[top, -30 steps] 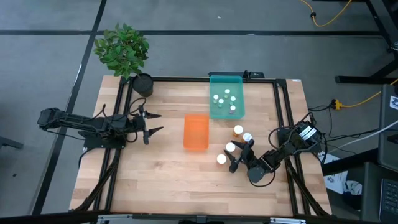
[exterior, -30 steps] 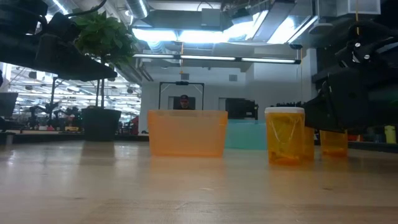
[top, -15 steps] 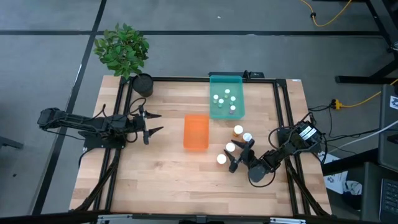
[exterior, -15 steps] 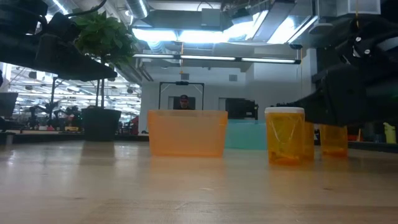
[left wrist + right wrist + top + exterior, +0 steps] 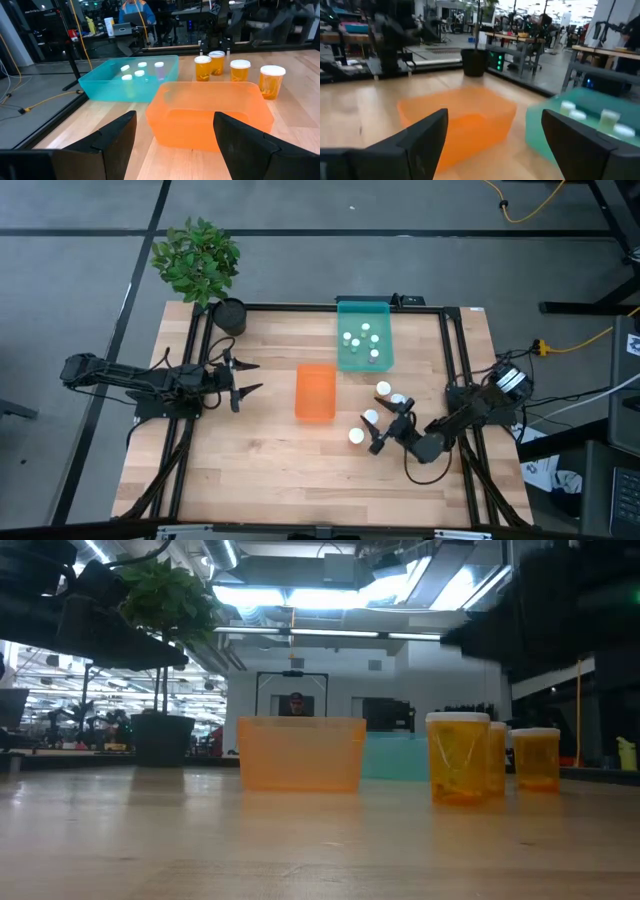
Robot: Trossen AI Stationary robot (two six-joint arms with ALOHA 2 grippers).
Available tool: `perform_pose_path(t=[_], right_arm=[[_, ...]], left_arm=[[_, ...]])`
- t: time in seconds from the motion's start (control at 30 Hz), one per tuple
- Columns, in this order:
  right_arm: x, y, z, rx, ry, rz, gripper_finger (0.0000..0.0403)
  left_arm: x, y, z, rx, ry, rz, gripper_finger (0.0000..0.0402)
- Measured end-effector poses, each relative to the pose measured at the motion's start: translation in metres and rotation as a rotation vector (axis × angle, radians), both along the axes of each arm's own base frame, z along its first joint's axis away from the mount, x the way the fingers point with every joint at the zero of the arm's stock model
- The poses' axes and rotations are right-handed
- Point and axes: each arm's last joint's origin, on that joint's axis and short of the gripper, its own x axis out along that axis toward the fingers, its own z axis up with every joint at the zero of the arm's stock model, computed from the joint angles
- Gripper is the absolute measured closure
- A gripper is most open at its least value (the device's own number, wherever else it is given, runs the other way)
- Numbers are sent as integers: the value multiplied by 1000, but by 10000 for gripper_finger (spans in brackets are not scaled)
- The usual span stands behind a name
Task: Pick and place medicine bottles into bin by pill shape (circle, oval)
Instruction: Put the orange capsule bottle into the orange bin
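Overhead, the wooden tabletop (image 5: 260,470) has broad bare planks along its near edge and between the two arms. Four medicine bottles (image 5: 383,389) with white caps stand upright in a loose cluster right of the orange bin (image 5: 315,392); more white caps sit inside the teal bin (image 5: 363,348) near the far edge. The right pincer (image 5: 388,428) hovers released beside that cluster, holding nothing, its fingers spread just right of the nearest caps. The left pincer (image 5: 243,378) waits released over the left side, well apart from the bins, near a potted plant (image 5: 200,263) at the corner.

Level with the tabletop, three amber bottles (image 5: 459,757) show as smooth translucent cylinders, long axes vertical, standing right of the translucent orange bin (image 5: 301,753), with open wood in front.

From the left wrist, the rounded orange bin (image 5: 210,115) lies just ahead of the spread dark fingers (image 5: 117,140); four bottles (image 5: 272,82) stand in a row beyond it, beside the teal bin (image 5: 131,79).

From the right wrist, spread fingers (image 5: 425,140) frame the orange bin (image 5: 460,122) and the teal bin (image 5: 585,125).
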Motion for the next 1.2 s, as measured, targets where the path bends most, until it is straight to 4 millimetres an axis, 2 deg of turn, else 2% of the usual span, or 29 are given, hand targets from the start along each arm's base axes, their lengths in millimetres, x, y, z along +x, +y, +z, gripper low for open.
perform_pose_path(t=[0.3, 0.47, 0.6, 0.73, 0.87, 1.0, 1.2], right_arm=[[-14, 0, 76, -38, -86, 193, 83], [-12, 5, 109, -148, -43, 304, 83], [-4, 9, 120, -109, 125, 331, 83], [8, -4, 135, 138, 370, 413, 83], [15, -20, 154, 324, 594, 404, 83], [16, -23, 172, 347, 682, 421, 83], [15, -12, 172, 270, 830, 665, 83]], left_arm=[[0, 0, 0, 0, 0, 0, 145], [0, 0, 0, 0, 0, 0, 145], [0, 0, 0, 0, -1, 0, 145], [0, 0, 0, 0, 0, 0, 145], [0, 0, 0, 0, -1, 0, 145], [0, 0, 0, 0, 0, 0, 145], [0, 0, 0, 0, 0, 0, 145]])
